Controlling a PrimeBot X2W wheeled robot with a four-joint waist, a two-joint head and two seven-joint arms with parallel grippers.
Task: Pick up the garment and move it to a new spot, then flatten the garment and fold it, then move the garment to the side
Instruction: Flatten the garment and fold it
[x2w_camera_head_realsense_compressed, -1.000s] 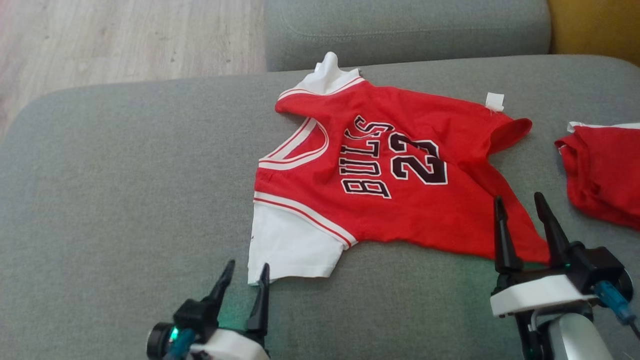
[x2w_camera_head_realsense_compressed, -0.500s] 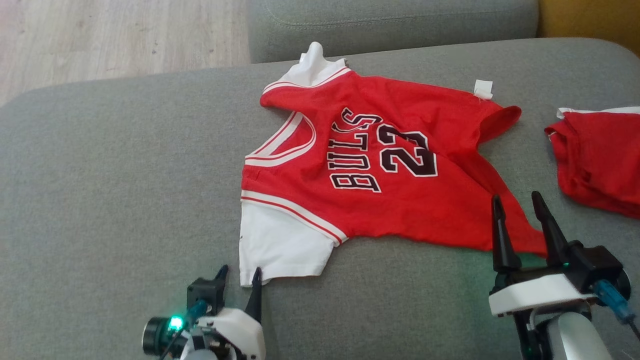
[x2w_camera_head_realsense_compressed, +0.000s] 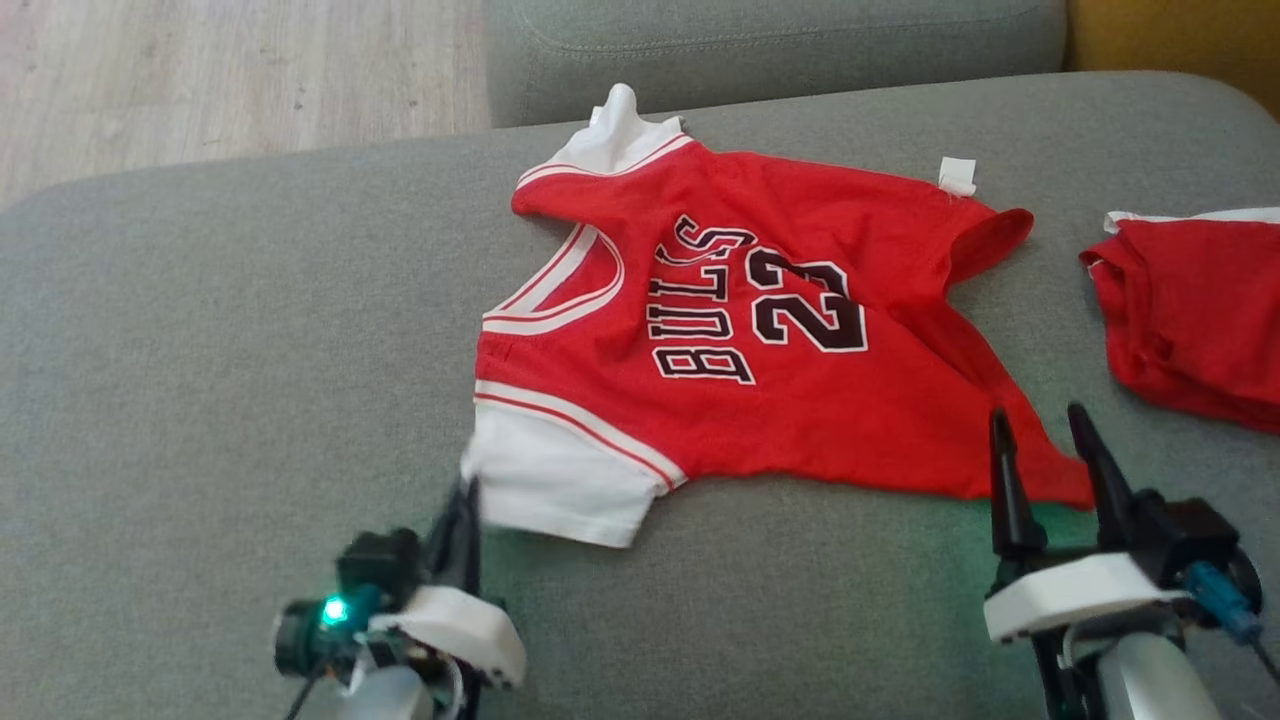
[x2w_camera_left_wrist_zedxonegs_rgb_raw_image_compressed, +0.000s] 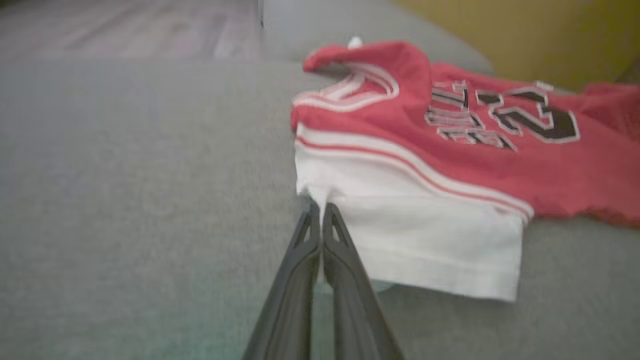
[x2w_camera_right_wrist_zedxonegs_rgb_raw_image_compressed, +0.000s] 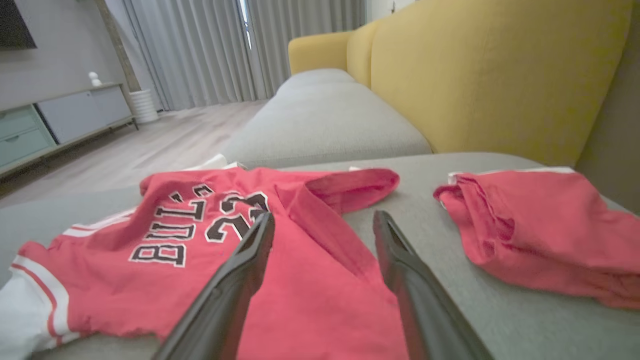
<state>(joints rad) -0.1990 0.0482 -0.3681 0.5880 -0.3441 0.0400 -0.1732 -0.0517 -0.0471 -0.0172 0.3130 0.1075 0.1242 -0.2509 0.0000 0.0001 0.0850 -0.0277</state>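
You have the grey sofa seat (x2w_camera_head_realsense_compressed: 250, 350) before you. On it the garment (x2w_camera_head_realsense_compressed: 800, 420), a red jersey, lies with its long axis across, collar end to the left and hem to the right. A second red cloth (x2w_camera_head_realsense_compressed: 1190, 310) lies apart at the right.

The left gripper (x2w_camera_left_wrist_zedxonegs_rgb_raw_image_compressed: 320, 210) has its fingers pressed together and seems to pinch the near edge of the white sleeve (x2w_camera_head_realsense_compressed: 560, 480). The right gripper (x2w_camera_head_realsense_compressed: 1035, 413) has its fingers spread at the near hem corner, so this arm is the nearer one for that end.

"BULLS" lettering on red jersey (x2w_camera_head_realsense_compressed: 800, 425), number "23" beside it
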